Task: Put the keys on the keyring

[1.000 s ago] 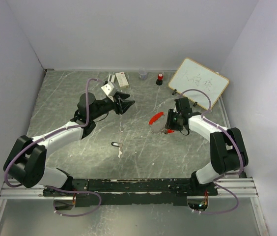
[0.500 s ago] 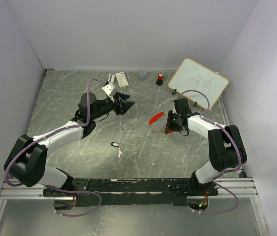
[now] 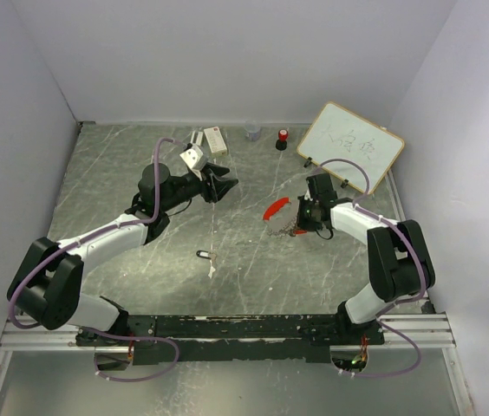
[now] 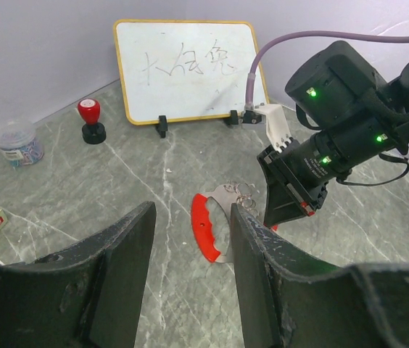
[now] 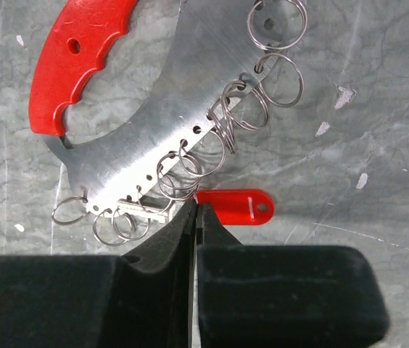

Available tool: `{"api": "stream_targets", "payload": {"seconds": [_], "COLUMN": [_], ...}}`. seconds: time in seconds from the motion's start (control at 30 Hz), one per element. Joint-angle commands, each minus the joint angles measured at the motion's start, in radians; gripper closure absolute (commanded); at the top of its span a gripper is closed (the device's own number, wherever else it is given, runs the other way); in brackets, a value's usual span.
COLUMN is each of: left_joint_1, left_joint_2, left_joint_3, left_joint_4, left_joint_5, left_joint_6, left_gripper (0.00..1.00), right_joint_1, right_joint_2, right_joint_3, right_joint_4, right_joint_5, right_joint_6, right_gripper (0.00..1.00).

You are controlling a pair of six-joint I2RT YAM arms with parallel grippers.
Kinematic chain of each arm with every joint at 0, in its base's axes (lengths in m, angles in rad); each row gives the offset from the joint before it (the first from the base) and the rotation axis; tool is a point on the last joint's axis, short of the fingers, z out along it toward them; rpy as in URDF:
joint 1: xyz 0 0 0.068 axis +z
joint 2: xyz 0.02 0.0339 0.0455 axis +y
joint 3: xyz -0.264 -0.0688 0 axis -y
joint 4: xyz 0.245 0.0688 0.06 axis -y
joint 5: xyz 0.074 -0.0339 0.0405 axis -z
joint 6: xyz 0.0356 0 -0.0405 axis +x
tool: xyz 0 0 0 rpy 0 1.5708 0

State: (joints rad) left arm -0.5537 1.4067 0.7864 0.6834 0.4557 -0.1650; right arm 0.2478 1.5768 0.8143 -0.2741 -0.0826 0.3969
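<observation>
Right gripper [image 5: 194, 212]: fingers clenched tight, tips right at the neck of the red key [image 5: 235, 206], where head meets blade. I can't tell if the key is actually pinched or the tips just met beside it. Left gripper [image 3: 222, 185]: fingers released, nothing between them, hovering mid-surface toward the far edge.

Keyring [image 5: 81, 61] lies flat on the right half of the surface, near the whiteboard [image 4: 188, 71]. Red key sits against its perforated silver edge, blade partly under the split rings [image 5: 190, 163]. Black key [image 3: 201, 254] is well apart, mid-surface toward the near edge.

My read: the step is picking up the red key. I'd lift slowly and confirm the key comes up with the fingers before going for a ring. The rings overlap, so snagging one looks likely. Blade tip is hidden under the rings, and the finger bodies cut off the near part of the wrist view.
</observation>
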Motion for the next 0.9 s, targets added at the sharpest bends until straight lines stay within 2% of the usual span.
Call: {"api": "stream_targets", "payload": {"seconds": [0.0, 0.23, 0.47, 0.63, 0.87], "left_joint_1": [-0.009, -0.012, -0.017, -0.017, -0.018], "left_joint_2": [0.011, 0.032, 0.029, 0.034, 0.048], "left_joint_3": [0.020, 0.021, 0.031, 0.045, 0.062], "left_joint_4": [0.011, 0.055, 0.078, 0.100, 0.136], "left_joint_5": [-0.007, 0.005, 0.009, 0.023, 0.076], "left_joint_6": [0.002, -0.025, -0.024, -0.022, -0.027], "left_gripper": [0.44, 0.44, 0.44, 0.44, 0.44], "right_joint_1": [0.001, 0.017, 0.016, 0.018, 0.034], "right_joint_2": [-0.065, -0.207, -0.264, -0.295, -0.343], "right_joint_3": [0.016, 0.054, 0.136, 0.180, 0.180], "right_joint_4": [-0.017, -0.027, -0.057, -0.037, 0.089], "right_joint_5": [0.027, 0.033, 0.004, -0.077, -0.242], "right_joint_6": [-0.048, -0.160, -0.258, -0.306, -0.353], "right_gripper": [1.00, 1.00, 1.00, 1.00, 1.00]}}
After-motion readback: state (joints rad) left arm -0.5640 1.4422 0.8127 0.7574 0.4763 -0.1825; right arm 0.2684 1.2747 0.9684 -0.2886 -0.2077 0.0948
